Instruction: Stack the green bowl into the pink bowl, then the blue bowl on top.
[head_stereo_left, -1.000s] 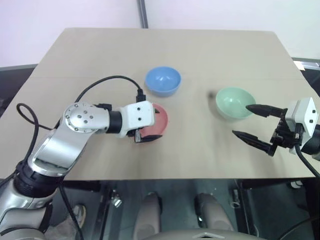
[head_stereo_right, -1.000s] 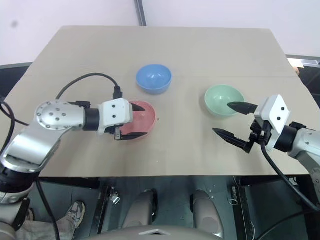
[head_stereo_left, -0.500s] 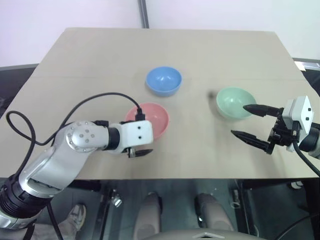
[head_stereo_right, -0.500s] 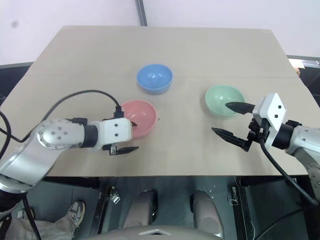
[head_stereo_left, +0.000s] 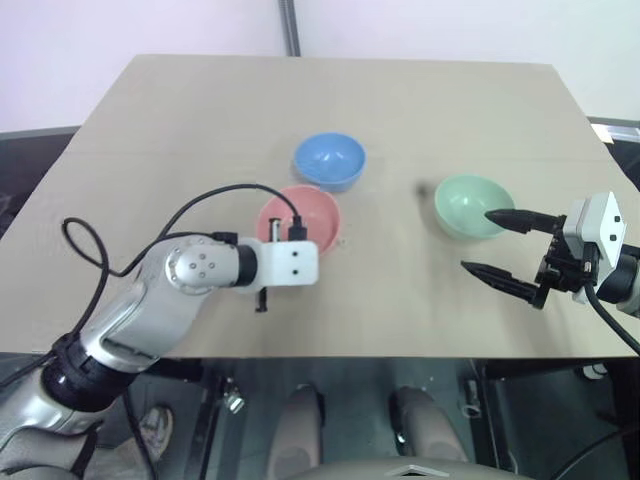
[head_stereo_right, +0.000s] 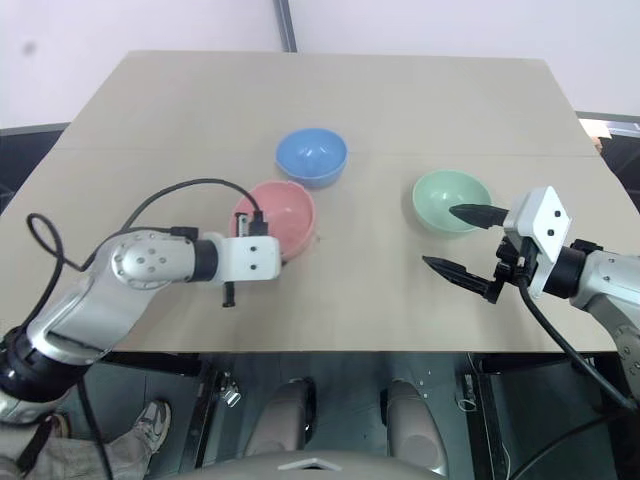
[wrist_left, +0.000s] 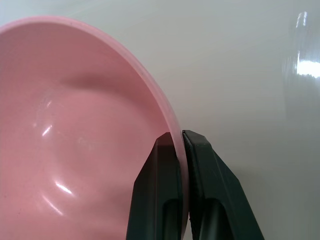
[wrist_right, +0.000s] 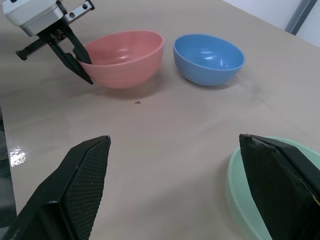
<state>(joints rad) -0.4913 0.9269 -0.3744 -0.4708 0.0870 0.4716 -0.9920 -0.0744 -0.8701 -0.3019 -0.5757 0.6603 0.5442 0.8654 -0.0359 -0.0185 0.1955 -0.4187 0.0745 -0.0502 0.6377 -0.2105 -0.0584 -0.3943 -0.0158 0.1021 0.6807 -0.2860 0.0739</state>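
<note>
- Table (head_stereo_left: 200, 110): tan top, takes up most of frame in head views; carries all three bowls, each apart from the others.
- Pink bowl (head_stereo_left: 300, 214): upright, centre of frame, slightly left. Empty inside per left wrist view (wrist_left: 75, 140).
- Blue bowl (head_stereo_left: 329, 160): upright, empty, just above and a bit right of pink bowl in frame; near it, not touching.
- Green bowl (head_stereo_left: 470, 206): upright, empty, right-centre of frame, well apart from pink and blue bowls. Not stacked.
- Left pincer (wrist_left: 181, 142): clenched on pink bowl rim. One finger inside rim, other outside, wall pinched between, per left wrist view. In head view, sits at near-left edge of pink bowl, lower centre-left of frame; fingers mostly hidden behind white wrist housing (head_stereo_left: 290, 262).
- Right wrist view confirms: left pincer (wrist_right: 80, 59) at pink bowl's rim, upper left of that frame, fingers angled down onto rim.
- Black cable (head_stereo_left: 215, 200) loops from left arm across table to wrist housing, lower left of frame.
- Right pincer (head_stereo_left: 505, 252): released, fingers spread wide, holding nothing. Right edge of frame, tips pointing toward frame left. Upper finger tip overlaps green bowl's right rim in head view; contact cannot be confirmed. Lower finger over bare table below the bowl.
- Small dark speck (wrist_right: 137, 102) on table just in front of pink bowl, right wrist view.
</note>
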